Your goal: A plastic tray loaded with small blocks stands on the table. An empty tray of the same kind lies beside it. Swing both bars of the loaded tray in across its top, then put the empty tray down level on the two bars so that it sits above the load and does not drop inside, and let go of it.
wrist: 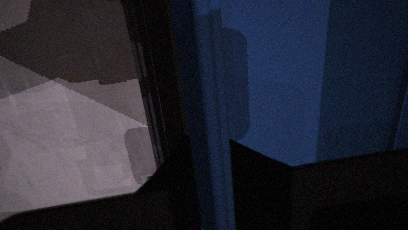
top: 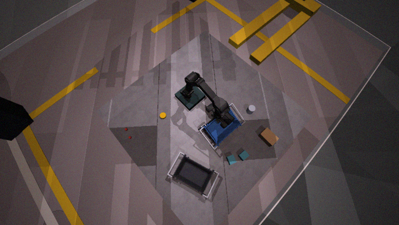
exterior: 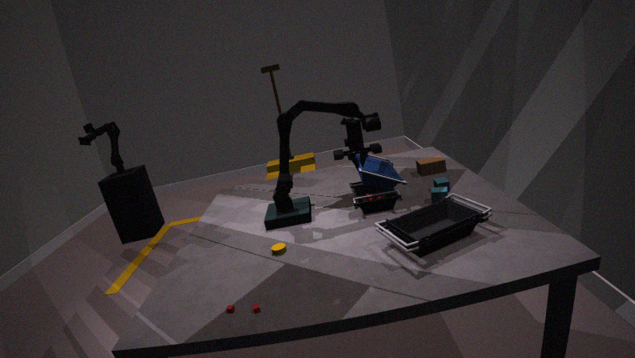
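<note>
My gripper (top: 225, 120) (exterior: 360, 155) is shut on the wall of a blue empty tray (top: 218, 131) (exterior: 378, 170) (wrist: 285, 75) and holds it in the air, tilted with one end hanging lower. Right under it in the exterior view stands a small dark tray (exterior: 375, 201) with red blocks inside and pale wire bars at its rim. I cannot tell how those bars lie. From above the blue tray hides the loaded tray. The wrist view shows only the blue wall, close up, and table beside it.
A larger black empty tray (top: 178, 164) (exterior: 444, 231) with white bars out over its ends lies nearer the front. Two teal cubes (top: 231, 159) (exterior: 440, 188), a brown box (top: 268, 136) (exterior: 430, 165), a white cylinder (top: 251, 108), a yellow disc (top: 162, 115) (exterior: 278, 248) and two tiny red cubes (top: 127, 133) (exterior: 242, 308) lie around.
</note>
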Tool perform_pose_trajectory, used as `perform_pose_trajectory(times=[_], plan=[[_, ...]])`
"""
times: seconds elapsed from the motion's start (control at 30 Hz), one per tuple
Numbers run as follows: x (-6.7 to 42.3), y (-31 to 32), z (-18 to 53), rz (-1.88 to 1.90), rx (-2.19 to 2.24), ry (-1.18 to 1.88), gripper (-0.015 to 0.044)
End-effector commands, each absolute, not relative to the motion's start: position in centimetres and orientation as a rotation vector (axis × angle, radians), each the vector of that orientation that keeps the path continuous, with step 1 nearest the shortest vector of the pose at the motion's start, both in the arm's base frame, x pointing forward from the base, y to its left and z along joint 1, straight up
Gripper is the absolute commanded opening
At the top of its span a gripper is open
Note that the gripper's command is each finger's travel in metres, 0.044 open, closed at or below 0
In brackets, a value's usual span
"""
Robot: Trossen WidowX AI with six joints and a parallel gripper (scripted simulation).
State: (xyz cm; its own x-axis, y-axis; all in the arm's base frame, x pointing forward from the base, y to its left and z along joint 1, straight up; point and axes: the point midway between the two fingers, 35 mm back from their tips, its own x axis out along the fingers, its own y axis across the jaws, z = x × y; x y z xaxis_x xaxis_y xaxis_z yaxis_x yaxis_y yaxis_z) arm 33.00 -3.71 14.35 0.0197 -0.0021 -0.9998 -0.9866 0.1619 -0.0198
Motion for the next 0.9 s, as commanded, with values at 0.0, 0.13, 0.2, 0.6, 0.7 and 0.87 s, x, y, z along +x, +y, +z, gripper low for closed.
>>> perform_pose_trajectory(times=[0.0, 0.13, 0.2, 0.6, 0.7, 0.87], plan=[[33.1, -3.7, 14.0, 1.061, -1.105, 1.257, 0.0000], [33.1, -3.7, 13.5, 1.062, -1.105, 1.257, 0.0000], [33.1, -3.7, 13.2, 1.062, -1.105, 1.257, 0.0000], [32.5, -3.6, 12.6, 1.062, -1.104, 1.258, 0.0000], [32.3, -3.6, 12.4, 1.062, -1.104, 1.258, 0.0000], [32.0, -3.5, 12.0, 1.062, -1.104, 1.258, 0.0000]])
